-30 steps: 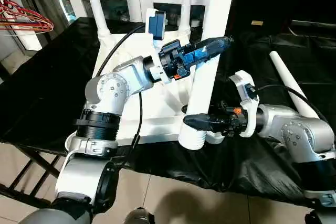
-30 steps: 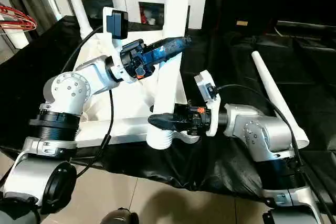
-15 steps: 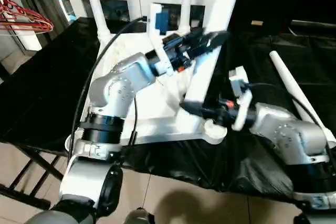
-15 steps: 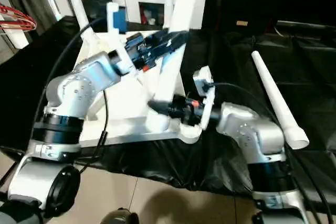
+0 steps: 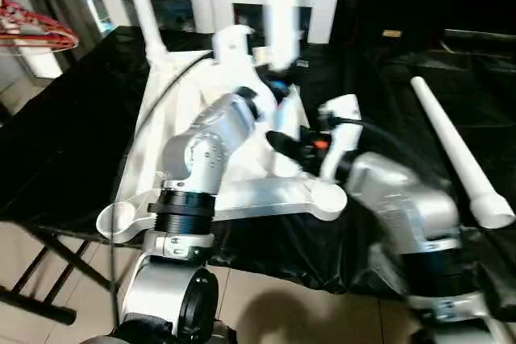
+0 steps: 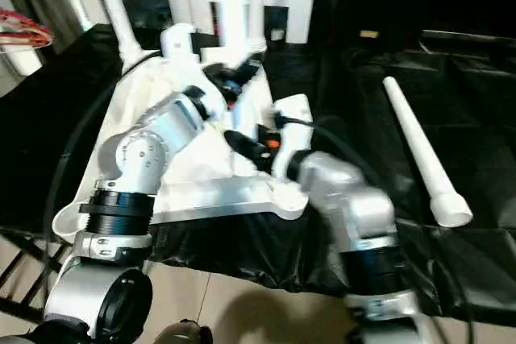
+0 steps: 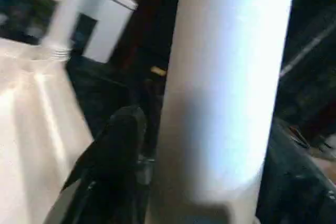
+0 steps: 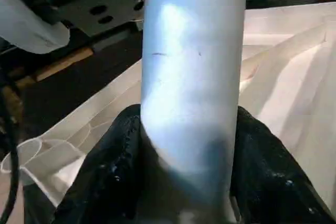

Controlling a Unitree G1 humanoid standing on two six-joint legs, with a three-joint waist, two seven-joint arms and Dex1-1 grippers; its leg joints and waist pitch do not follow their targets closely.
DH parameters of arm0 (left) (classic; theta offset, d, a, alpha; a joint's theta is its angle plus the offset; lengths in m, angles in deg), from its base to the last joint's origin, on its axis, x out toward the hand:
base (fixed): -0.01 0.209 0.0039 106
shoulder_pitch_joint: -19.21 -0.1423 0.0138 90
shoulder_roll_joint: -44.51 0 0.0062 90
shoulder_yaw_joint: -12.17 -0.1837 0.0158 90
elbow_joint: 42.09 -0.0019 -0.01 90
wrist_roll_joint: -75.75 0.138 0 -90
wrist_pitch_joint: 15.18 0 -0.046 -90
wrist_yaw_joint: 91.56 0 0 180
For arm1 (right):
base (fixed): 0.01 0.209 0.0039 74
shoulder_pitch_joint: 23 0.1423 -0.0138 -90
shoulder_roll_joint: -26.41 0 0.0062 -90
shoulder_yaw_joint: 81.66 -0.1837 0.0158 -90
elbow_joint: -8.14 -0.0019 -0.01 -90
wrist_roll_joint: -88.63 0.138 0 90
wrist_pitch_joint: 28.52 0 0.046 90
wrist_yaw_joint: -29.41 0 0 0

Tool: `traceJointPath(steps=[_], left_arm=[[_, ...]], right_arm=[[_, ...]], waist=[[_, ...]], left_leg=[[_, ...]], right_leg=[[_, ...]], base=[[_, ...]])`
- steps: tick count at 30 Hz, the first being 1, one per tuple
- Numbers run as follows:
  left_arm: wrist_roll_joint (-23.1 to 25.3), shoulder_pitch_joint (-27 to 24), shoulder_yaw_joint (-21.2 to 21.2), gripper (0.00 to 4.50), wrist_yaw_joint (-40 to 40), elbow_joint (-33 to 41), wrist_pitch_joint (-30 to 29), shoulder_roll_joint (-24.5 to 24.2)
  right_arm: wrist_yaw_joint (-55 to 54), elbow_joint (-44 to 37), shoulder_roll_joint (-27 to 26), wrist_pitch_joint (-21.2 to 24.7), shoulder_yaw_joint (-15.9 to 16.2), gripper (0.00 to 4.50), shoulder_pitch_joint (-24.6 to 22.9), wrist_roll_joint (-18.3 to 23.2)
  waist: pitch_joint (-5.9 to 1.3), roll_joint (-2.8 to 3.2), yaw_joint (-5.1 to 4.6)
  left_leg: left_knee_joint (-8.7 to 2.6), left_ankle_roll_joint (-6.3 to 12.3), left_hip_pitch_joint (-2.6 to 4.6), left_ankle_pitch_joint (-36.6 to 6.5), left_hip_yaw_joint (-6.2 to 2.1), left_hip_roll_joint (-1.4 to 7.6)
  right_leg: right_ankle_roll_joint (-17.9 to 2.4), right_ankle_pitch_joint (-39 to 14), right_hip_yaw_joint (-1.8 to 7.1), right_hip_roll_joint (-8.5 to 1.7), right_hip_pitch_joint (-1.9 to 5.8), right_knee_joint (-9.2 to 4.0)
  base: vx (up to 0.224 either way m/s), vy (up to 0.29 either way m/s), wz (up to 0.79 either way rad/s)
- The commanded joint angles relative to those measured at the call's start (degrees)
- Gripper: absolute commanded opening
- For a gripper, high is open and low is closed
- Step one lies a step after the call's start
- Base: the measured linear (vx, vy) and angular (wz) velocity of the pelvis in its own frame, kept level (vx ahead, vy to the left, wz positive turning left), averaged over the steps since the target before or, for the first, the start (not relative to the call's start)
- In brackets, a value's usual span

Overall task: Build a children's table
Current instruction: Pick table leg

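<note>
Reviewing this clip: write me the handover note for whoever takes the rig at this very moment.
Right hand: shut on the third leg, low down.
Left hand: at the same leg, higher up; grip unclear.
Tabletop lies underside up; two legs stand in its far corners. Fourth leg lies loose on the black cloth, to the right.
Left to do: seat the held leg and the fourth in the near sockets, both empty.

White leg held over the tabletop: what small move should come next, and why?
Probably ease the held leg toward the empty near corner socket. The right claw grips it over the tabletop, and that socket has no leg yet.
</note>
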Motion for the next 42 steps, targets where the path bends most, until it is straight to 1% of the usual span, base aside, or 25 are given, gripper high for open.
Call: traceJointPath(steps=[1, 2, 3, 5, 7, 8, 12, 15, 16, 18, 21, 23, 24, 25, 27, 29, 30, 31, 32, 33, 34, 36, 37, 41, 42], left_arm=[[1.5, -0.1, 1.5, 2.53, -3.0, -0.2, 0.8, 2.8], [2.1, -0.1, 1.5, 2.53, -3.8, -0.2, 1.4, 2.8], [3.1, -0.2, 1.2, 2.31, -5.4, -0.2, 2.3, 2.4], [4.1, -0.3, 0.5, 2.25, -6.0, -0.3, 3.2, 1.7], [4.9, -0.3, 0.2, 2.12, -6.6, -0.4, 4.2, 1.3], [5.0, -0.3, 0.2, 1.94, -6.6, -0.4, 4.4, 1.2], [4.1, -0.6, -0.8, 1.88, -4.6, 0.6, 4.9, 1.2], [3.7, -0.8, -1.3, 1.88, -3.6, 0.6, 5.0, 1.0], [3.2, -1.0, -1.8, 1.88, -1.9, 0.5, 5.2, 0.8], [2.9, -1.1, -2.6, 1.88, 0.4, 0.3, 5.5, 0.2], [1.9, -1.1, -3.6, 1.86, 5.8, -1.1, 6.0, -1.7], [1.7, -1.2, -4.1, 1.86, 8.1, -1.4, 6.2, -2.5], [0.7, -1.5, -5.3, 1.86, 13.4, -1.2, 5.9, -4.0], [0.1, -1.6, -5.8, 1.86, 16.0, -1.1, 5.6, -4.7], [-1.1, -1.9, -7.0, 1.86, 21.7, -0.9, 4.5, -6.4], [-5.2, -1.5, -5.7, 1.86, 27.9, -0.8, 1.8, -7.4], [-5.7, -1.4, -5.4, 1.86, 28.3, -0.8, 1.3, -7.4], [-7.0, -1.4, -5.4, 1.86, 30.8, -0.3, 0.7, -7.9], [-7.8, -1.5, -5.4, 1.86, 32.6, 0.1, 0.3, -8.3], [-9.8, -1.5, -5.2, 1.86, 35.3, 0.7, -1.2, -8.8], [-9.8, -1.5, -5.2, 1.86, 35.3, 0.7, -1.2, -8.8], [-14.1, -1.5, -4.9, 1.86, 41.0, 1.9, -5.3, -10.2], [-15.3, -1.6, -5.1, 1.86, 43.1, 2.4, -6.0, -10.7], [-15.8, -1.4, -5.6, 1.86, 45.5, 2.3, -6.3, -11.2], [-15.8, -1.4, -5.6, 1.86, 45.5, 2.3, -6.3, -11.2]], right_arm=[[-0.9, -4.2, -0.5, -1.5, 0.6, 1.91, 0.9, -0.3], [-1.2, -4.5, -0.6, -1.6, 1.0, 1.91, 0.7, -0.7], [-1.6, -4.9, -0.9, -1.6, 1.3, 1.91, 0.4, -1.1], [-1.9, -5.0, -1.0, -1.5, 1.5, 1.91, 0.3, -1.3], [-2.0, -5.1, -0.9, -1.5, 1.7, 1.91, 0.2, -1.5], [-2.0, -5.0, -0.9, -1.5, 1.7, 1.91, 0.2, -1.6], [-2.3, -5.0, -0.9, -1.7, 2.4, 1.91, 0.1, -2.1], [-2.7, -4.8, -0.9, -1.9, 2.6, 1.91, 0.3, -2.6], [-2.2, -4.5, -0.5, -2.2, 2.2, 2.26, 0.5, -2.3], [-1.3, -3.9, 0.4, -2.1, 1.2, 2.61, 0.8, -1.5], [2.8, -2.5, 3.0, -0.7, -1.9, 2.83, 1.4, 1.7], [5.2, -2.4, 4.3, -0.1, -2.2, 3.02, 1.4, 2.8], [9.8, -2.5, 6.8, 1.6, -2.5, 3.07, 1.3, 5.0], [12.1, -2.6, 8.0, 2.4, -2.5, 3.13, 1.3, 6.1], [16.7, -2.9, 10.6, 3.5, -2.5, 3.31, 1.2, 8.1], [23.6, -3.4, 13.9, 5.8, -2.6, 3.46, 1.2, 12.0], [24.4, -3.5, 14.2, 5.9, -2.6, 3.54, 1.2, 12.4], [25.8, -3.3, 15.0, 6.3, -2.4, 3.54, 1.3, 12.9], [26.7, -3.1, 15.5, 6.7, -2.2, 3.58, 1.3, 13.2], [28.7, -3.0, 16.5, 6.9, -1.6, 3.60, 1.3, 13.5], [28.7, -3.0, 16.5, 6.9, -1.6, 3.60, 1.3, 13.5], [33.6, -3.2, 18.4, 7.4, -0.3, 3.60, 1.0, 14.9], [35.2, -3.5, 19.0, 7.8, 0.2, 3.60, 0.8, 15.6], [38.4, -3.9, 20.4, 8.5, 1.5, 3.60, 0.7, 16.7], [38.4, -3.9, 20.4, 8.5, 1.5, 3.60, 0.7, 16.6]], waist=[[-4.71, -0.99, -0.32], [-4.73, -0.99, -0.32], [-4.78, -0.91, -0.24], [-4.80, -0.92, -0.23], [-4.81, -0.97, -0.23], [-4.78, -1.07, -0.20], [-4.74, -1.14, -0.24], [-4.75, -1.02, -0.28], [-4.76, -0.89, -0.29], [-4.79, -0.96, -0.31], [-4.83, -0.80, -0.22], [-4.80, -0.91, -0.20], [-4.76, -1.07, -0.17], [-4.82, -1.10, 0.01], [-4.85, -1.23, 0.04], [-4.84, -1.62, 0.07], [-4.86, -1.47, 0.26], [-4.84, -1.67, 0.17], [-4.82, -1.58, 0.17], [-4.77, -1.84, 0.11], [-4.78, -1.72, 0.24], [-4.75, -1.64, 0.34], [-4.66, -1.57, 0.33], [-4.53, -1.73, 0.30], [-4.54, -1.69, 0.29]], left_leg=[[-4.07, -0.77, 1.34, -10.8, -1.13, 2.11], [-4.11, -0.99, 1.34, -10.7, -1.14, 2.11], [-4.11, -1.11, 1.45, -10.6, -1.15, 2.18], [-4.17, -1.24, 1.43, -10.5, -1.17, 2.19], [-4.11, -1.31, 1.37, -10.3, -1.11, 2.08], [-4.08, -1.24, 1.33, -10.2, -1.06, 2.02], [-4.07, -1.15, 1.23, -10.3, -1.03, 1.97], [-4.06, -1.16, 1.26, -10.3, -1.04, 1.99], [-4.06, -1.20, 1.29, -10.4, -1.04, 1.99], [-4.00, -1.15, 1.31, -10.0, -1.02, 1.96], [-3.93, -0.58, 1.41, -10.3, -0.99, 2.03], [-3.88, -0.18, 1.35, -10.1, -0.94, 1.94], [-3.87, 0.13, 1.34, -10.0, -0.90, 1.91], [-3.81, 0.44, 1.44, -10.0, -0.91, 1.90], [-3.60, 1.06, 1.23, -8.1, -0.84, 2.06], [-3.45, 2.03, 1.27, -7.7, -0.65, 1.95], [-3.30, 2.34, 1.23, -7.3, -0.66, 2.05], [-3.26, 2.58, 1.15, -7.1, -0.62, 2.08], [-3.25, 2.78, 1.16, -7.1, -0.61, 2.05], [-3.25, 2.92, 1.18, -7.2, -0.56, 2.09], [-3.18, 2.86, 1.27, -7.4, -0.57, 2.09], [-3.17, 2.56, 1.43, -8.3, -0.49, 2.19], [-3.25, 2.60, 1.38, -8.4, -0.54, 2.29], [-3.40, 2.13, 1.41, -9.9, -0.60, 2.32], [-3.47, 1.73, 1.40, -10.2, -0.67, 2.37]], right_leg=[[-6.5, -12.3, 2.11, -3.02, 2.96, -4.29], [-6.1, -11.6, 2.13, -2.94, 2.94, -4.21], [-5.9, -10.7, 2.17, -2.94, 2.86, -4.16], [-5.5, -9.7, 2.19, -2.91, 2.90, -4.10], [-5.7, -9.1, 2.21, -2.95, 2.89, -4.07], [-5.8, -8.9, 2.23, -2.99, 2.92, -4.05], [-5.6, -10.0, 2.25, -3.06, 2.95, -4.13], [-5.7, -9.9, 2.23, -3.08, 2.90, -4.16], [-5.8, -10.0, 2.24, -3.06, 2.87, -4.15], [-5.9, -9.1, 2.24, -2.99, 2.95, -4.10], [-6.3, -8.9, 2.28, -3.04, 3.01, -4.06], [-6.6, -8.5, 2.24, -2.93, 3.03, -4.08], [-6.7, -8.5, 2.24, -2.95, 3.13, -4.11], [-7.0, -8.8, 2.20, -3.06, 3.29, -4.05], [-8.1, -7.0, 2.29, -3.07, 3.26, -3.64], [-9.6, -6.7, 2.19, -3.17, 3.41, -3.52], [-10.5, -6.6, 2.20, -3.29, 3.36, -3.35], [-10.8, -6.5, 2.22, -3.29, 3.34, -3.34], [-11.2, -7.3, 2.14, -3.31, 3.28, -3.36], [-11.4, -8.2, 2.15, -3.34, 3.25, -3.47], [-11.7, -8.8, 2.10, -3.41, 3.23, -3.34], [-12.0, -10.6, 2.11, -3.37, 3.17, -3.36], [-12.0, -10.9, 2.17, -3.34, 3.04, -3.49], [-11.4, -13.1, 2.17, -3.32, 3.02, -3.73], [-10.6, -14.0, 2.26, -3.47, 3.02, -3.84]], base=[[0.000, 0.000, 0.00], [0.000, 0.000, 0.00], [0.000, 0.000, 0.00], [0.000, 0.000, 0.00], [0.000, 0.000, 0.00], [0.000, 0.000, 0.00], [0.000, 0.000, 0.00], [0.000, 0.000, 0.00], [0.000, 0.000, 0.00], [0.000, 0.000, 0.00], [0.000, 0.000, 0.00], [0.000, 0.000, 0.00], [0.000, 0.000, 0.00], [0.000, 0.000, 0.00], [0.000, 0.000, 0.00], [0.000, 0.000, 0.00], [0.000, 0.000, 0.00], [0.000, 0.000, 0.00], [0.000, 0.000, 0.00], [0.000, 0.000, 0.00], [0.000, 0.000, 0.00], [0.000, 0.000, 0.00], [0.000, 0.000, 0.00], [0.000, 0.000, 0.00], [0.000, 0.000, 0.00]])
